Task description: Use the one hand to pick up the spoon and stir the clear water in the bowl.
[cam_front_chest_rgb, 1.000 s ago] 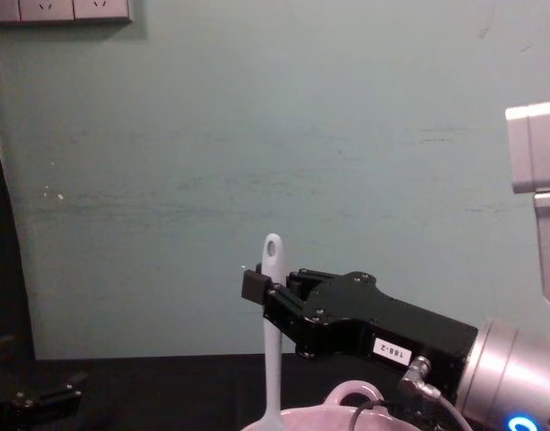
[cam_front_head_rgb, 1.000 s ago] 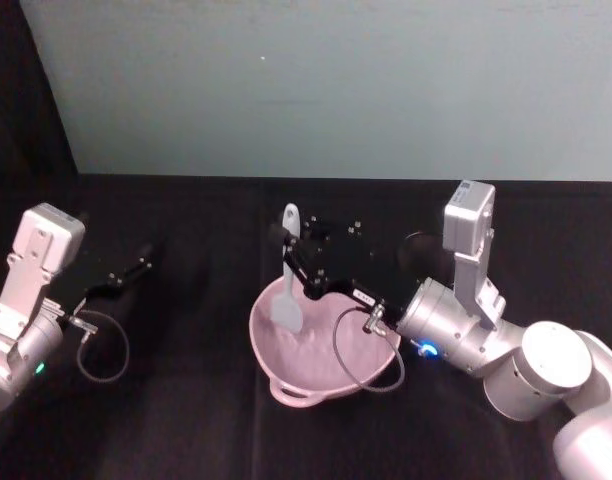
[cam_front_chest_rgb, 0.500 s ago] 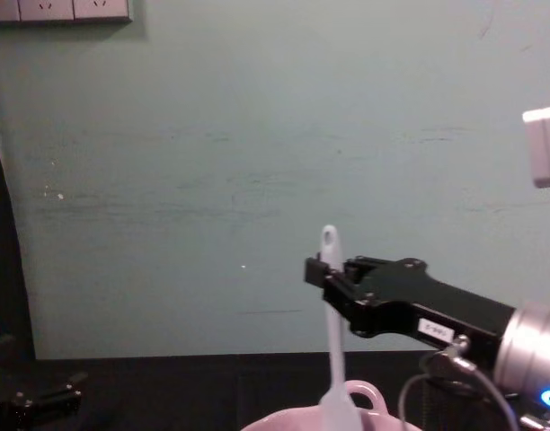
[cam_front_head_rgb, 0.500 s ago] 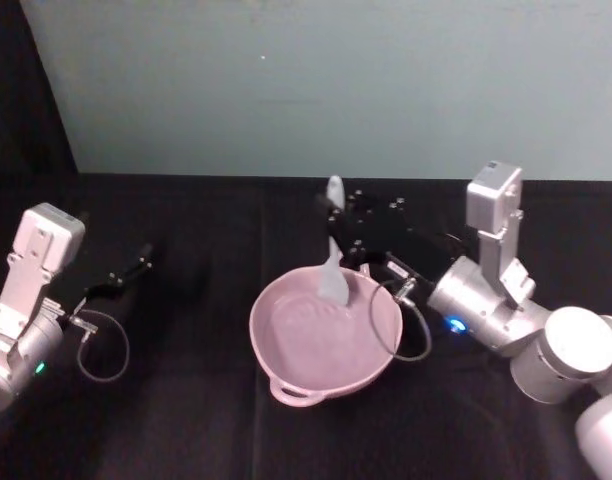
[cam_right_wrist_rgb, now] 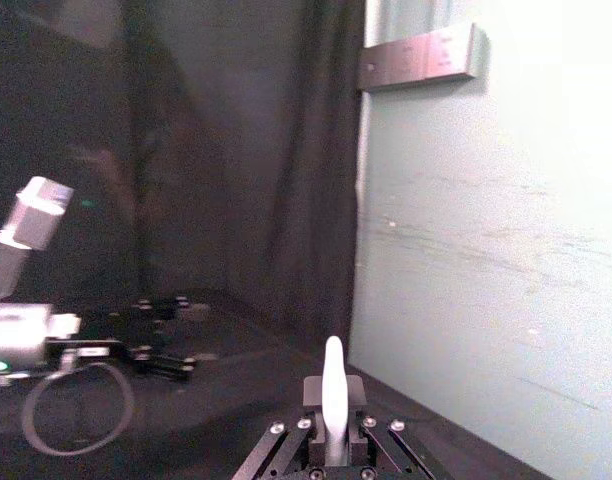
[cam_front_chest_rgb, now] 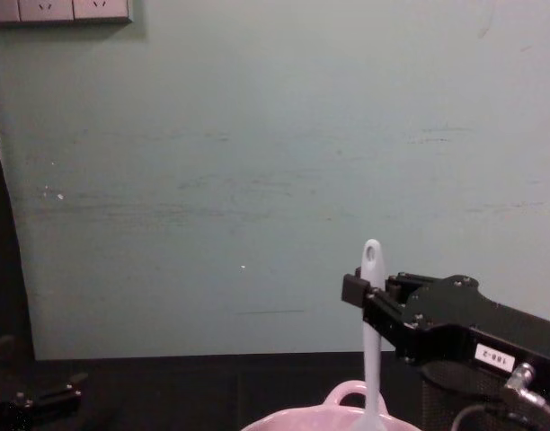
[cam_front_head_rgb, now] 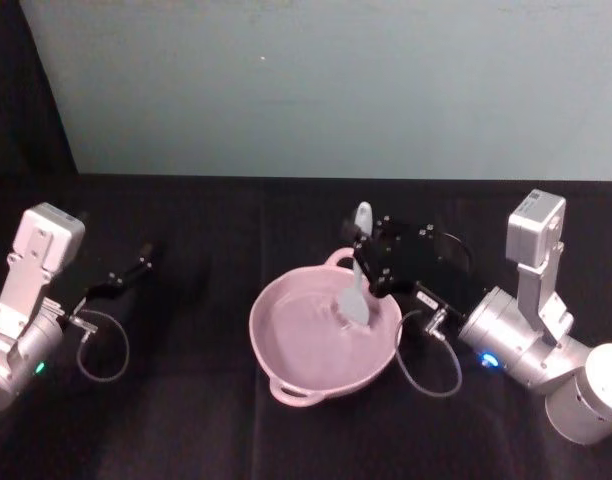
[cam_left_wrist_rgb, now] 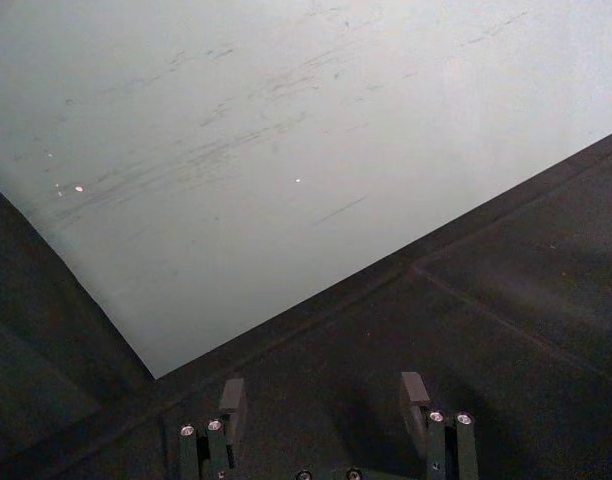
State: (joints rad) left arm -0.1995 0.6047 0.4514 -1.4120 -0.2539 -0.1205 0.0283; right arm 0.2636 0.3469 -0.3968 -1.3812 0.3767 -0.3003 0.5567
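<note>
The pale pink bowl (cam_front_head_rgb: 321, 345) sits on the black table in front of me, its small loop handle (cam_front_chest_rgb: 347, 393) at the far rim. My right gripper (cam_front_head_rgb: 364, 255) is shut on the handle of the white spoon (cam_front_head_rgb: 356, 280), which stands nearly upright with its flat head down inside the bowl near the right side. From the chest the spoon (cam_front_chest_rgb: 372, 332) rises from the rim (cam_front_chest_rgb: 302, 419), held by the black right gripper (cam_front_chest_rgb: 365, 292). Through the right wrist camera the spoon handle (cam_right_wrist_rgb: 333, 395) stands between the shut fingers. My left gripper (cam_front_head_rgb: 146, 255) is parked open at the far left (cam_left_wrist_rgb: 321, 400).
A black wire-mesh cup (cam_front_head_rgb: 451, 250) stands just behind the right gripper. A pale teal wall closes the back of the table. Loose cables hang by both wrists, one beside the bowl (cam_front_head_rgb: 426, 375).
The right gripper has carried the spoon across the bowl from its left side to its right side, staying upright. The left arm has not moved.
</note>
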